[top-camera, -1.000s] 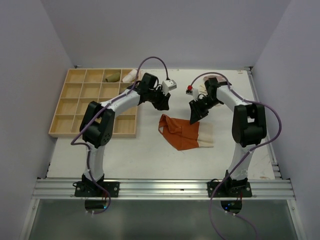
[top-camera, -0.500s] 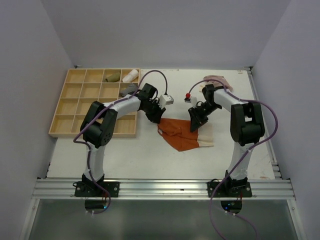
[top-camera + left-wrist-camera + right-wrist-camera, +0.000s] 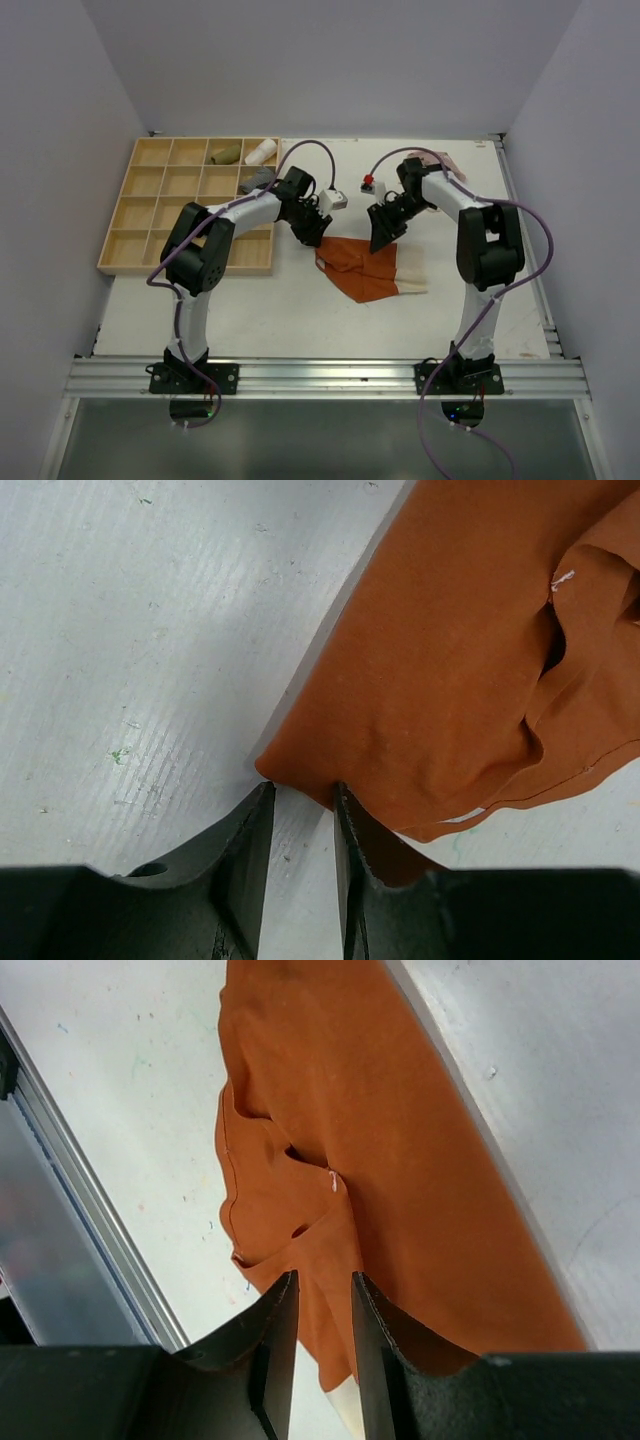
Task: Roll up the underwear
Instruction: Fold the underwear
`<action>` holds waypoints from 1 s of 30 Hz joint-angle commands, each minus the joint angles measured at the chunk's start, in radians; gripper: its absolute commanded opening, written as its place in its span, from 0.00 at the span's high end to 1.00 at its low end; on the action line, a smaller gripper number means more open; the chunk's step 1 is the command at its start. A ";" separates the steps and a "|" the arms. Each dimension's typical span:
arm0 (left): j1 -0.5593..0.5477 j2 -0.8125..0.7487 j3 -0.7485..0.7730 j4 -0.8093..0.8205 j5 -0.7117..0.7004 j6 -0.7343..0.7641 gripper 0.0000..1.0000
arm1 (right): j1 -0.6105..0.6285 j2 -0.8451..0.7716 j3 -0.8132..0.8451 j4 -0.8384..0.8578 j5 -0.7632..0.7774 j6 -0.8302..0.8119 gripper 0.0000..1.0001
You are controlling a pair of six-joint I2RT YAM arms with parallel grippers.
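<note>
The rust-orange underwear [image 3: 362,268] lies spread flat on the white table between my two grippers. My left gripper [image 3: 318,233] is low at its far left corner. In the left wrist view the jaws [image 3: 300,790] stand slightly apart with bare table between them, and the cloth corner [image 3: 450,660] touches their tips. My right gripper [image 3: 383,236] is low over its far right edge. Its jaws [image 3: 323,1278] stand slightly apart above the orange cloth [image 3: 400,1140]. The pale beige-pink underwear [image 3: 438,157] lies at the back right, partly behind the right arm.
A wooden compartment tray [image 3: 150,215] stands at the left, with olive [image 3: 225,153], white [image 3: 262,151] and grey [image 3: 258,178] rolls in its far cells. A pale cloth edge [image 3: 412,284] sticks out from under the orange garment. A metal rail runs along the near edge.
The left gripper came down to the orange underwear on the table. The right gripper has shifted slightly left and back.
</note>
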 commanded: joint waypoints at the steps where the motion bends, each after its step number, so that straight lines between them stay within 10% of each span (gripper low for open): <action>1: 0.005 -0.058 0.031 0.023 0.013 0.002 0.66 | 0.028 0.051 0.030 0.008 -0.037 -0.008 0.68; 7: 0.027 -0.052 0.033 0.025 0.024 -0.038 0.66 | 0.074 0.053 -0.024 0.020 -0.019 -0.033 0.67; 14: 0.053 -0.073 0.031 0.025 0.028 -0.052 0.66 | 0.082 -0.027 -0.081 0.017 -0.014 -0.073 0.99; 18: 0.063 -0.090 0.027 0.025 0.051 -0.052 0.67 | 0.088 -0.062 -0.096 -0.040 -0.033 -0.139 1.00; 24: 0.068 -0.141 -0.021 0.063 0.091 -0.052 0.65 | 0.089 -0.153 -0.124 0.090 -0.016 -0.027 0.71; 30: 0.089 -0.176 -0.022 0.078 0.164 -0.085 0.61 | 0.091 -0.073 -0.024 0.109 0.114 -0.062 0.63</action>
